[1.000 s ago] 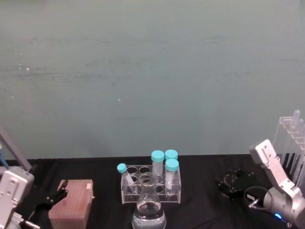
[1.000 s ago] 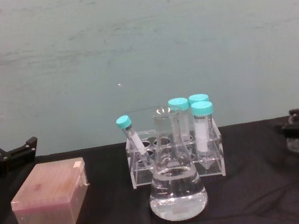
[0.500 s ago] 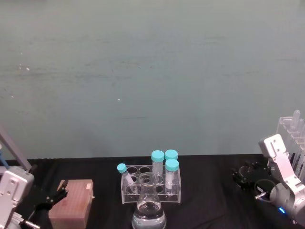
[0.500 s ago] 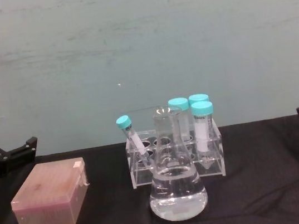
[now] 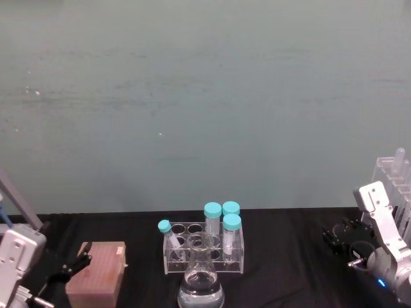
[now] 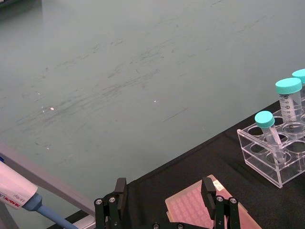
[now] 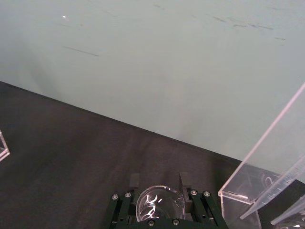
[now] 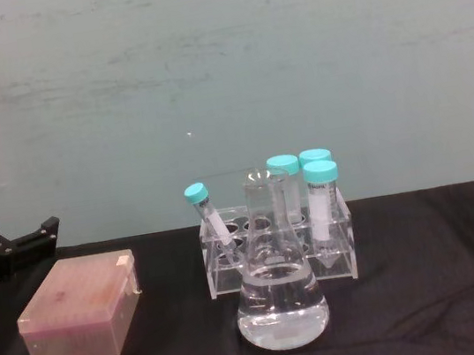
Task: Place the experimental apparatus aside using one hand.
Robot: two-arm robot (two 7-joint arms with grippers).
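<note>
My right pincer (image 7: 159, 183) is pinching the small glass beaker (image 7: 159, 202), with one of its fingers (image 7: 135, 183) on either side of the rim. I cannot tell whether the beaker touches the counter (image 7: 71, 143). Just beside that pincer, on its outer side, stands the tall acrylic rack (image 7: 243, 191) of long test tubes. Well off toward its inner side, the conical flask (image 8: 280, 300) of clear liquid sits just in front of the low rack of teal-capped tubes (image 8: 333, 252). My left pincer (image 6: 164, 191) hangs with its fingers spread, and the pinkish box (image 6: 200, 214) is just below it.
</note>
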